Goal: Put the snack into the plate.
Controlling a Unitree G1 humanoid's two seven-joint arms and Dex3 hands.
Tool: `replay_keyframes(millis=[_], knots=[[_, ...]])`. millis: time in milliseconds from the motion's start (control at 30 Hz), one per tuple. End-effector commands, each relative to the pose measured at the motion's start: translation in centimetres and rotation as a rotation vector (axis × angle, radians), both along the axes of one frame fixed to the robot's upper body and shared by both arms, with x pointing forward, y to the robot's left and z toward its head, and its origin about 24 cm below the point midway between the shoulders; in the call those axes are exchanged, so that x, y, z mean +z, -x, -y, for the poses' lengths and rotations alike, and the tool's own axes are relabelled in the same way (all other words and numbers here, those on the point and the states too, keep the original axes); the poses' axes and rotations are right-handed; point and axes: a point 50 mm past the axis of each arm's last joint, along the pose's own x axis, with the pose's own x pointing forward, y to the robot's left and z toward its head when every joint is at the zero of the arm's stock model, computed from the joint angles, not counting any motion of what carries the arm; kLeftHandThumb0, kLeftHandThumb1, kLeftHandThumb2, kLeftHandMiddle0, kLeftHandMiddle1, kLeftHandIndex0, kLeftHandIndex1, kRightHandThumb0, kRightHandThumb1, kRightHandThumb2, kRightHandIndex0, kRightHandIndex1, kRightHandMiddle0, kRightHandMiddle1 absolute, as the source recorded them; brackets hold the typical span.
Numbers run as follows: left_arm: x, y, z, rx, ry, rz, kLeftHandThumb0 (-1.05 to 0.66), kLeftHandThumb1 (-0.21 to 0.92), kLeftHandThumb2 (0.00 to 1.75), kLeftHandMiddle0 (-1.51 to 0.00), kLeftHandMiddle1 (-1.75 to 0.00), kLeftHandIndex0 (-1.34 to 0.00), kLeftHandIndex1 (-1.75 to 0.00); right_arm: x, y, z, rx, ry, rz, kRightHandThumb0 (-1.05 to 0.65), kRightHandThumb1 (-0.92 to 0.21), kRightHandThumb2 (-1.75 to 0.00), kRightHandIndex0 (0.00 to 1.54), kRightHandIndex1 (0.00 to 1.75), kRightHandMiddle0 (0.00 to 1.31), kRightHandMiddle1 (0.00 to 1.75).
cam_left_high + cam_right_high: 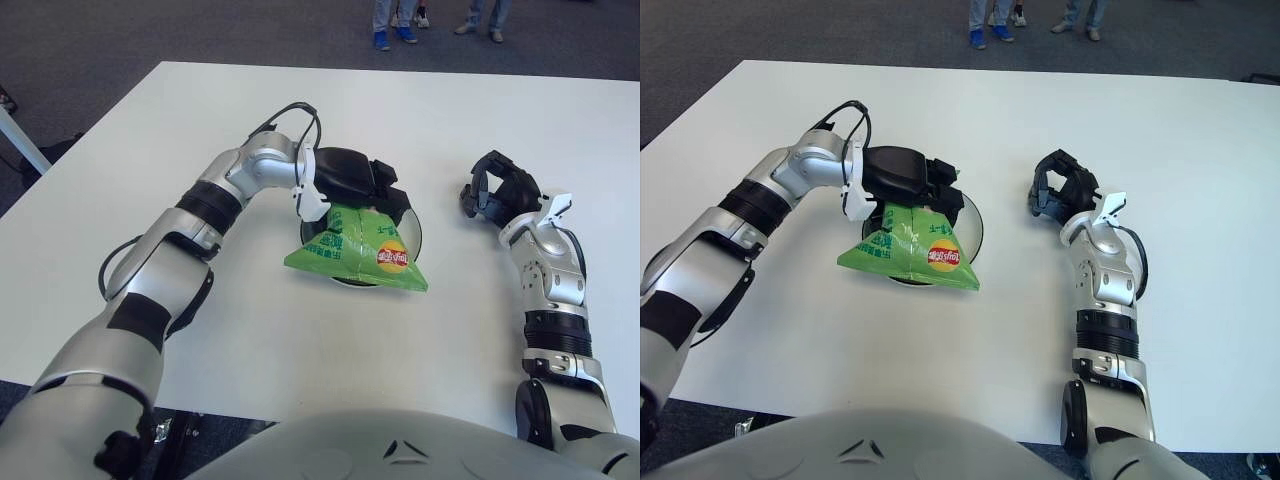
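Note:
A green snack bag (352, 250) with a red and yellow logo lies tilted across the pale round plate (417, 228) in the middle of the white table. Its left corner hangs past the plate's front-left rim. My left hand (380, 190) is over the plate's far side, fingers closed on the bag's top edge. Most of the plate is hidden under the bag and the hand. My right hand (497, 190) shows to the right of the plate, fingers curled, holding nothing.
The white table (300, 340) stretches wide around the plate. Dark carpet lies beyond its far edge, where people's feet (390, 38) stand. A white pole (20, 135) leans at the far left.

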Motion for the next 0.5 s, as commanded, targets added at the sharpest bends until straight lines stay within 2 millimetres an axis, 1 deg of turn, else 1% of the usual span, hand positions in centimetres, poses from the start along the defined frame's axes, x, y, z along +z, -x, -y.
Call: replay_keyframes(millis=[0, 67, 100, 167, 200, 233, 267, 333, 367, 467], knots=[[1.1, -0.1, -0.2, -0.020, -0.024, 0.017, -0.92, 0.57, 0.67, -0.08, -1.49, 0.00, -0.89, -2.9, 1.0, -0.2, -0.003, -0.044, -0.139, -0.48, -0.34, -1.30, 1.30, 1.75, 0.60, 1.75], [1.6, -0.2, -0.2, -0.020, -0.022, 0.017, -0.92, 0.58, 0.66, -0.06, -1.42, 0.00, -0.85, -2.9, 0.9, -0.1, -0.002, -0.047, -0.140, -0.48, -0.34, -1.30, 1.30, 1.75, 0.60, 1.75], [1.9, -0.3, -0.3, -0.018, -0.021, 0.017, -0.92, 0.58, 0.65, -0.04, -1.31, 0.00, -0.81, -2.9, 0.9, -0.1, -0.002, -0.049, -0.140, -0.48, -0.34, -1.30, 1.30, 1.75, 0.60, 1.75], [2.6, -0.4, -0.5, -0.011, -0.019, 0.018, -0.92, 0.58, 0.65, -0.02, -1.18, 0.00, -0.77, -2.9, 0.9, -0.1, -0.001, -0.056, -0.140, -0.48, -0.34, -1.30, 1.30, 1.75, 0.60, 1.75], [2.9, -0.5, -0.6, -0.010, -0.019, 0.016, -0.90, 0.58, 0.65, -0.01, -1.03, 0.00, -0.73, -2.9, 0.9, -0.1, -0.001, -0.058, -0.140, -0.48, -0.34, -1.30, 1.30, 1.75, 0.60, 1.75], [3.0, -0.5, -0.6, -0.009, -0.019, 0.015, -0.89, 0.58, 0.64, -0.01, -0.93, 0.00, -0.70, -2.9, 0.9, -0.1, -0.001, -0.059, -0.140, -0.48, -0.34, -1.30, 1.30, 1.75, 0.60, 1.75], [3.0, -0.5, -0.7, -0.013, -0.013, 0.013, -0.88, 0.58, 0.64, -0.01, -0.90, 0.00, -0.69, -2.9, 0.9, -0.1, -0.001, -0.062, -0.139, -0.48, -0.34, -1.30, 1.30, 1.75, 0.60, 1.75], [3.1, -0.4, -0.8, -0.023, 0.004, 0.008, -0.84, 0.58, 0.65, 0.00, -0.73, 0.00, -0.64, -2.9, 0.8, -0.1, -0.002, -0.065, -0.137, -0.48, -0.34, -1.29, 1.30, 1.75, 0.59, 1.75], [3.3, -0.3, -0.9, -0.029, 0.016, 0.005, -0.82, 0.58, 0.65, 0.00, -0.67, 0.00, -0.62, -3.0, 0.8, -0.1, -0.002, -0.064, -0.137, -0.47, -0.35, -1.28, 1.30, 1.75, 0.59, 1.75], [3.6, -0.3, -1.1, -0.040, 0.038, -0.004, -0.78, 0.57, 0.67, 0.00, -0.56, 0.00, -0.58, -3.0, 0.7, -0.1, -0.004, -0.059, -0.138, -0.47, -0.36, -1.27, 1.29, 1.75, 0.58, 1.75]])
